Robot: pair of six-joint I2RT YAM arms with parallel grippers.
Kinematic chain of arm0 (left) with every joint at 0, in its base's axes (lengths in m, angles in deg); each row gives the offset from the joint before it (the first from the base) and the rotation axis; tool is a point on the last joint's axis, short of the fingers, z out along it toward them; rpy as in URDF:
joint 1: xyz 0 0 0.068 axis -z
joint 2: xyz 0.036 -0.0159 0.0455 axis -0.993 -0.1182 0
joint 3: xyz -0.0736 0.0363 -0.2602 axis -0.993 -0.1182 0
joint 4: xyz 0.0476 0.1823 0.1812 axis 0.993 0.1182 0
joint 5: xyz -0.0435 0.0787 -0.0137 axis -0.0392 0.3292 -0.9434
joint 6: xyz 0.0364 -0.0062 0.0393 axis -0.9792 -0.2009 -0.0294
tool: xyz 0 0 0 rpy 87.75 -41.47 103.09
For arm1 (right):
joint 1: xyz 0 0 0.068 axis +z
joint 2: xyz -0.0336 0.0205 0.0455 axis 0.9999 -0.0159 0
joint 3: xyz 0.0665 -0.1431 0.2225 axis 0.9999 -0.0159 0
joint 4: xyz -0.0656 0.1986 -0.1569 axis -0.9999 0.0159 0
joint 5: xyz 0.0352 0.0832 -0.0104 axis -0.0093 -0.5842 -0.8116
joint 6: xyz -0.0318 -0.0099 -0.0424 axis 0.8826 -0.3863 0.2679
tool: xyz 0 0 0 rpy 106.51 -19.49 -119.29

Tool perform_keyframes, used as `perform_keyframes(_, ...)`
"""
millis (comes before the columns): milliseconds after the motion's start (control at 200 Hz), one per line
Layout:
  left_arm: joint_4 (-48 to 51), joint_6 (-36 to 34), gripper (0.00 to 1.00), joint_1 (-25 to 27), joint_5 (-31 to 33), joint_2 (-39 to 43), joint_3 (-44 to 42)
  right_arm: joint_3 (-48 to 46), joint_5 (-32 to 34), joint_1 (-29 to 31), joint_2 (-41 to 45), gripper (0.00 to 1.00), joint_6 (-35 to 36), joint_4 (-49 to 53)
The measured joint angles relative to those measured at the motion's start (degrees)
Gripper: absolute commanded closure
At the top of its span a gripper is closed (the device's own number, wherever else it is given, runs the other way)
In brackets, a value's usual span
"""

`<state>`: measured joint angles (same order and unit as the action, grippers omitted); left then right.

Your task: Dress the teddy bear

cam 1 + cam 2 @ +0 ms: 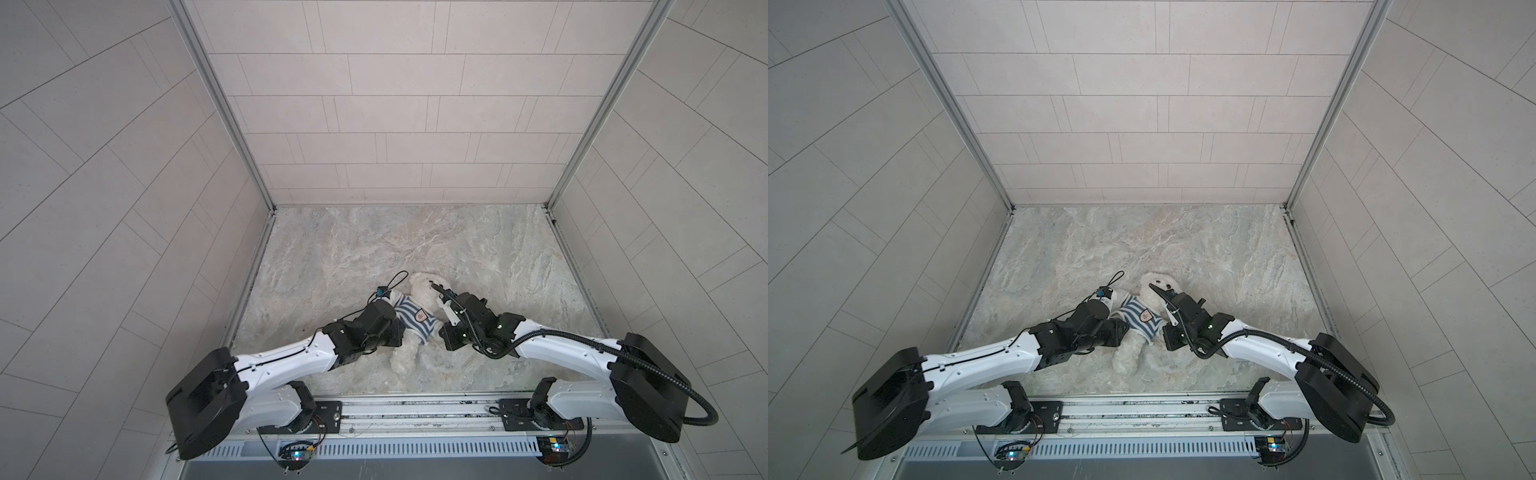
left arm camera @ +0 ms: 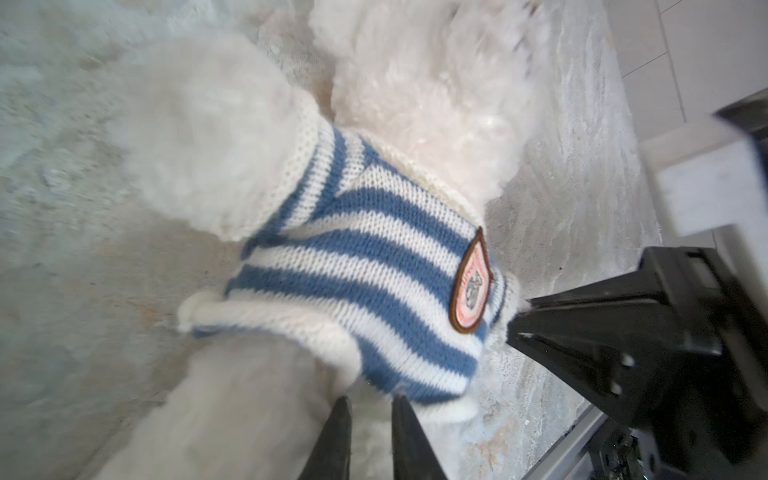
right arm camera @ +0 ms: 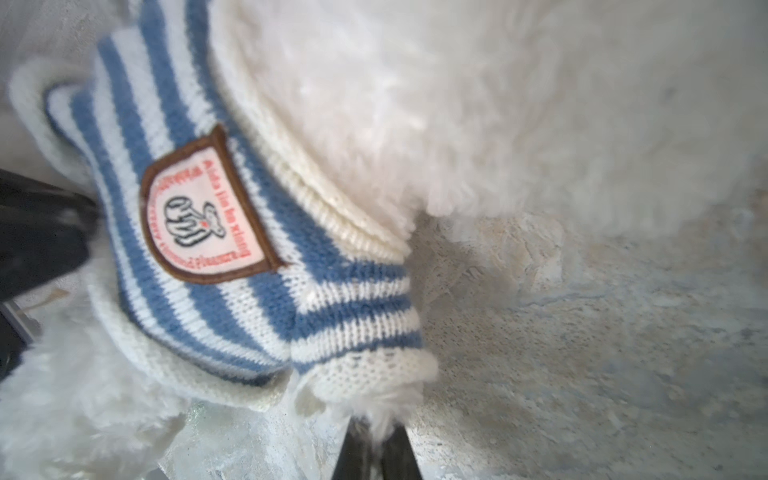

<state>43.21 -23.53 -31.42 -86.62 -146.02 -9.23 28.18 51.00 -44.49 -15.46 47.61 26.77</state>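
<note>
I confirm the right hand [image 3: 376, 440] clenched on teddy bear [image 3: 498, 104] fur at the striped shirt [image 3: 187, 299] cuff. The left hand [image 2: 371, 419] stands slightly parted; I cannot tell its grasp.

Pale tiled walls [image 1: 395, 104] enclose a marbled floor [image 1: 374, 249].

Reaches in from the near rail with the left arm [image 1: 286, 357] and the right arm [image 1: 561, 349], both forearms low and slanting toward the middle, so that the left wrist [image 1: 357, 336] and the right wrist [image 1: 498, 328] face each other a little apart. Holds the left gripper [image 2: 370, 399] low with its jaws a narrow gap apart. Pinches fur of the teddy bear [image 3: 457, 104] with the right gripper [image 3: 376, 424], jaws pressed together.
</note>
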Motion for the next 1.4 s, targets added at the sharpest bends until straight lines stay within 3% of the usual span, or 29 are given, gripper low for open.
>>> perform_keyframes(120, 2.99, -1.27, 0.72, 0.00, 1.46, 4.92, 1.92, 0.00, 0.20, 0.00, -0.02, 1.00, 0.04, 0.31)
perform_keyframes(240, 4.44, -2.67, 0.72, 0.00, 2.03, 4.85, 6.10, 0.02, 0.35, 0.00, -0.02, 1.00, 0.09, 0.33)
perform_keyframes(521, 3.74, -4.72, 0.76, -1.18, 1.51, -7.15, 12.02, 0.00, 0.72, 0.02, 0.17, 1.00, 0.24, 0.46)
perform_keyframes(661, 2.80, -5.20, 0.78, -1.49, 1.20, -10.56, 10.91, 0.00, 1.05, 0.02, 0.57, 1.00, 0.24, 0.61)
perform_keyframes(996, -1.22, -4.39, 0.78, -1.51, 1.57, -8.72, 3.56, 0.00, 1.51, 0.04, 0.94, 1.00, 0.44, 0.44)
perform_keyframes(1397, -0.96, -4.02, 0.77, -1.46, 2.43, -6.03, 2.19, 0.00, 3.41, 0.02, 1.38, 1.00, 0.68, 0.50)
